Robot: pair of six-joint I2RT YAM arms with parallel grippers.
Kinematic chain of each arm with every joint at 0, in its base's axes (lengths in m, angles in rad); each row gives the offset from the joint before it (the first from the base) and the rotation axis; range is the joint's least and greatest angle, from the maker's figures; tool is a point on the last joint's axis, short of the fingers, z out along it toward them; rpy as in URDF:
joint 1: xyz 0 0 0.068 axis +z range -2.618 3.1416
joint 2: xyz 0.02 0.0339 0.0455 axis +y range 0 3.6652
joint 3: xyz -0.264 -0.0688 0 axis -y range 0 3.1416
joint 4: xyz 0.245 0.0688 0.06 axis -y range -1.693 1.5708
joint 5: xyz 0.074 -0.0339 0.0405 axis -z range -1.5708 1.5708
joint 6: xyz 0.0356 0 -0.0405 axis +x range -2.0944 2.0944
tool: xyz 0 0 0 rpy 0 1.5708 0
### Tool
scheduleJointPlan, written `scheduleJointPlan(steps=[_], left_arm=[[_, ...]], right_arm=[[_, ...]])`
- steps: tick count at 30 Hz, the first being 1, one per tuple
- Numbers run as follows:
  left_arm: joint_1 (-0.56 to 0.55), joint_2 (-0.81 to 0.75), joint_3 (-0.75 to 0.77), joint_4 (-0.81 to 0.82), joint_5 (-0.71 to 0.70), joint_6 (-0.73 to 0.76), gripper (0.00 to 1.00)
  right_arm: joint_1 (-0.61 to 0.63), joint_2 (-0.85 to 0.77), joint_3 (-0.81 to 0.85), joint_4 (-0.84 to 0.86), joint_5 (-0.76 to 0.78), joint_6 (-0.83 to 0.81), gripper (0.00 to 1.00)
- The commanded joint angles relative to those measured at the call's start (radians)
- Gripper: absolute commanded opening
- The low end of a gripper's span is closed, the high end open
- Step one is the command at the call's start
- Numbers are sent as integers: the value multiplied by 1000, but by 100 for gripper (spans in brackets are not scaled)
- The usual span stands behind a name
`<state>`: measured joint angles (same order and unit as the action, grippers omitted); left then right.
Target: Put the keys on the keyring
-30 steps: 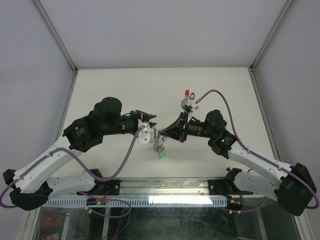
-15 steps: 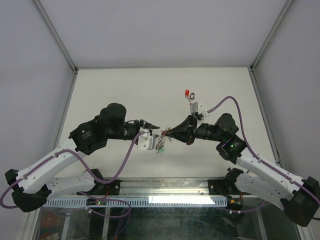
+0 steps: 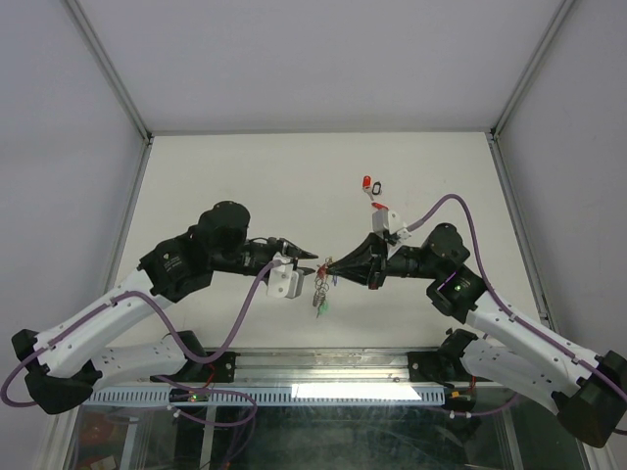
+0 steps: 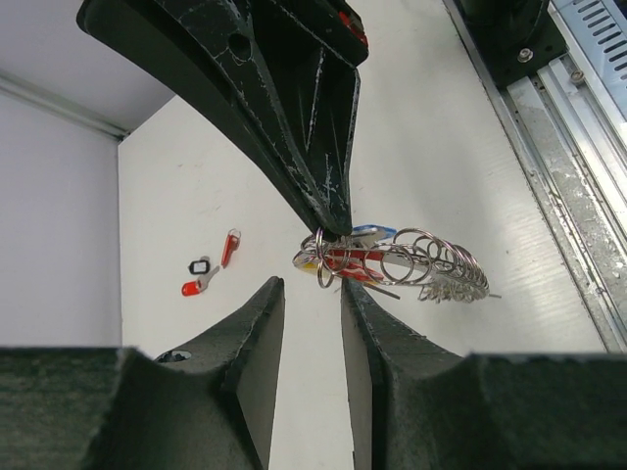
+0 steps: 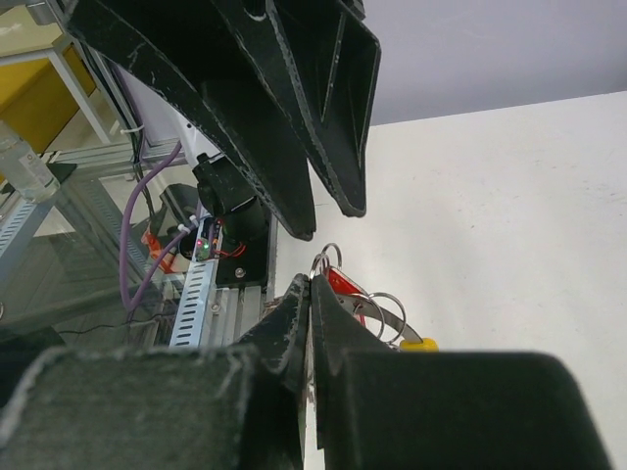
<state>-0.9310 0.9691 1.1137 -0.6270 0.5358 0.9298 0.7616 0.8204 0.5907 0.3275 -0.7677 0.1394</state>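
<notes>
My right gripper [image 3: 327,264] is shut on the keyring [image 3: 319,285], a bunch of silvery rings held in the air above the table. A green-tagged key [image 3: 320,306] dangles below it. In the left wrist view the keyring [image 4: 402,259] shows red, blue and yellow parts under the right gripper's tip [image 4: 333,223]. My left gripper [image 4: 312,286] stands open just short of the bunch, with nothing between its fingers. In the right wrist view the shut right gripper [image 5: 310,284] pinches a ring beside a red tag [image 5: 341,282]. Loose keys [image 3: 370,184] with red and black tags lie on the table behind.
An aluminium rail with a slotted cable tray [image 3: 323,367] runs along the near edge below the bunch. Grey enclosure walls [image 3: 98,147] close the table on three sides. A purple cable [image 3: 431,201] loops above the right wrist.
The right gripper has shifted only slightly, carrying the keyring with it. The left gripper has come down a little, and the two tips still almost meet. The left jaws stay about as wide.
</notes>
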Motion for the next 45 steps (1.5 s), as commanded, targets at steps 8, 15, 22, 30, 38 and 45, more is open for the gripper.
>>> scheduleJointPlan(steps=[8,15,22,30,38,45], left_arm=[[-11,23,2,43,62,37,24],[-11,39,9,26,50,50,16],[-11,52,17,13,59,59,15],[-12,56,26,13,69,61,8],[-11,54,29,13,72,59,0],[-11,61,23,13,68,54,0]], right_arm=[[1,-29,41,59,-37,-11,0],[1,-36,43,62,-46,-6,0],[1,-44,41,64,-45,-2,0],[0,-45,38,63,-44,-1,0],[1,-50,34,74,-37,3,0],[1,-59,12,153,-15,53,0]])
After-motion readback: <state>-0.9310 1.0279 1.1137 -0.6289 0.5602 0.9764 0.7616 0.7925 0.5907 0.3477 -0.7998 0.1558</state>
